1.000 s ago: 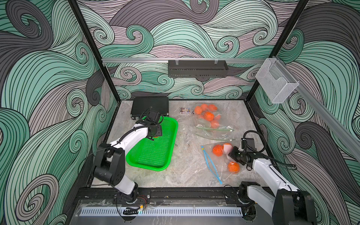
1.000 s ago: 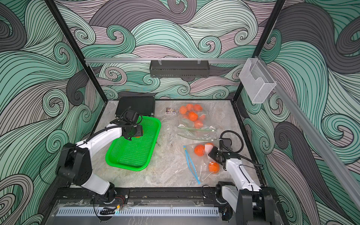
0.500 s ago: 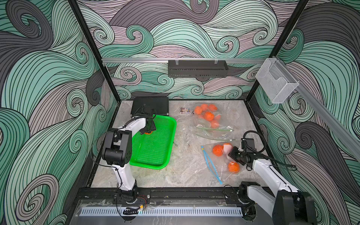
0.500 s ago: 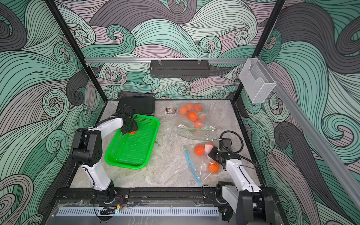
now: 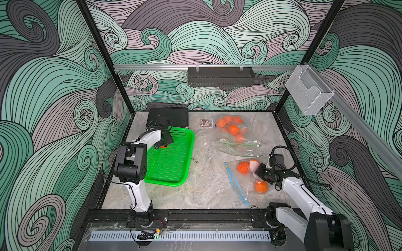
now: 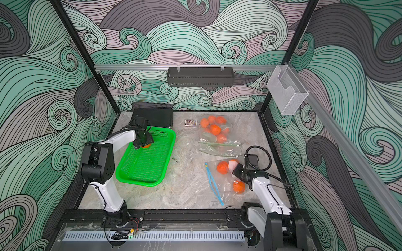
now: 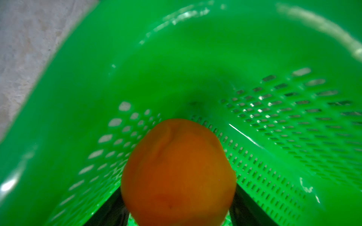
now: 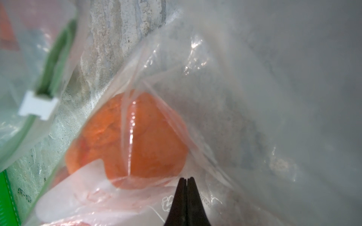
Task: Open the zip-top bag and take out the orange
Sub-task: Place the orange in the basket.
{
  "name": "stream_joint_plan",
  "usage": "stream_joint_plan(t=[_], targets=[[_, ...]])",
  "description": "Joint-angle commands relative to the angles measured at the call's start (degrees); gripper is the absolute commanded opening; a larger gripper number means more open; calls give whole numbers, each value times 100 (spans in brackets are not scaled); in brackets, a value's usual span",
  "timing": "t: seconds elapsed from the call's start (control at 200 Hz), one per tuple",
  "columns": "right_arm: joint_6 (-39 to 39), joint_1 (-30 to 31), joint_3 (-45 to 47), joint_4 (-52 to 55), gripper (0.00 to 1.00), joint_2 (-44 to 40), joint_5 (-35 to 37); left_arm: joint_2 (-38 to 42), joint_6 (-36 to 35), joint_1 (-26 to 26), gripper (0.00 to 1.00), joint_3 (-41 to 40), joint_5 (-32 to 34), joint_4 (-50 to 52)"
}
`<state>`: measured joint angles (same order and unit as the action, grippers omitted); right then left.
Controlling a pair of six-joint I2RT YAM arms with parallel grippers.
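The orange (image 7: 178, 172) sits at the far end of the green basket (image 5: 165, 182), between the black fingers (image 7: 109, 211) of the left tool (image 5: 163, 142). They are opening, not gripping it. On the bench (image 5: 206, 191), the zip-top bag (image 5: 247, 180) holds other oranges (image 5: 243, 167). The right tool (image 8: 187, 182) is closed tight, tips against the bag's film.

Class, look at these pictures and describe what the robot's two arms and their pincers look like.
The left arm and right arm have smooth white link shells joined by boxy black joint housings. Thin black cables run along them, and one cable loop arcs above the right wrist. The left pincer and right pincer are black. The right one's fingers taper to narrow tips.
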<state>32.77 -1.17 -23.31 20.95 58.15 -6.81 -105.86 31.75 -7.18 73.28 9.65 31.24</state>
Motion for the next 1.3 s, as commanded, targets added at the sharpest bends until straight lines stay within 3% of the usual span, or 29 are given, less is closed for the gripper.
stream_joint_plan(t=[0.0,0.245,0.335,0.435,0.505,0.605,0.75,0.851,1.011,1.296], targets=[[-25,35,68,32,5,-76,62,400,-80,31,80,7,-268,-30],[-25,35,80,31,6,-115,62,1111,-149,15,80,-56,-562,179],[-23,36,81,32,6,-128,71,1391,-226,15,74,-227,-831,220],[-24,40,83,24,6,-129,60,1648,-314,-16,56,-581,-1422,51],[-24,43,81,23,6,-130,70,1782,-215,-63,37,-863,-1451,32],[-8,42,85,45,7,-145,98,1821,-196,-125,19,-1236,-1355,-45],[6,44,90,45,7,-180,122,1389,-213,-114,13,-1246,-1092,-105],[7,46,97,50,7,-194,112,1057,-127,-115,6,-1070,-533,-189],[-2,51,116,35,8,-233,127,648,-126,-100,6,-830,192,-272],[-8,55,106,47,8,-209,126,11,-230,31,6,-398,214,-430]])
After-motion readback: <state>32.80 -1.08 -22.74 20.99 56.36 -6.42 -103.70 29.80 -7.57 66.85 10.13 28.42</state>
